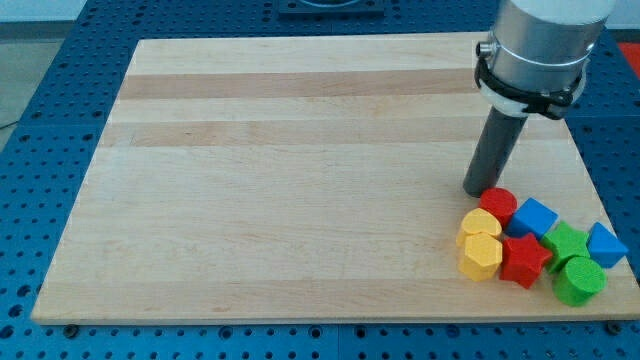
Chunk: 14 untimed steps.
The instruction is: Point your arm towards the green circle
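The green circle, a short cylinder, sits at the view's bottom right near the board's corner. My tip rests on the board just left of and above a red round block, well up and left of the green circle. Between them lie a blue cube, a red star-like block and a green star-like block. The blocks form one tight cluster.
Two yellow blocks, one heart-like and one hexagonal, lie at the cluster's left. A blue triangular block lies at the right edge. The wooden board rests on a blue perforated table.
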### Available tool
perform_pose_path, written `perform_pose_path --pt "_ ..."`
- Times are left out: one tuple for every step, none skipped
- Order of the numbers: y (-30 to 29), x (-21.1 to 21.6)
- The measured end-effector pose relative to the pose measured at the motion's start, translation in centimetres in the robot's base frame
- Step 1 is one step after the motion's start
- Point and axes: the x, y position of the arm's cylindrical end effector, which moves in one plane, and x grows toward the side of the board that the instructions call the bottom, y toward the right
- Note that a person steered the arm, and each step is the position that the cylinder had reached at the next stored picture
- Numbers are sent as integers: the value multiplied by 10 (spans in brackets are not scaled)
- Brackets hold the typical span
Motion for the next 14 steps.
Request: perform_pose_path --pt "0 -8" --pt "-1 -55" --pt "30 -110" --pt "91 -121" --pt "172 -120" --pt "182 -116" --pt "182 -95" --pt "181 -56" --pt "182 -51" --pt "182 -22" --pt "182 8" --pt "181 38" --pt "181 94" --pt "176 134"
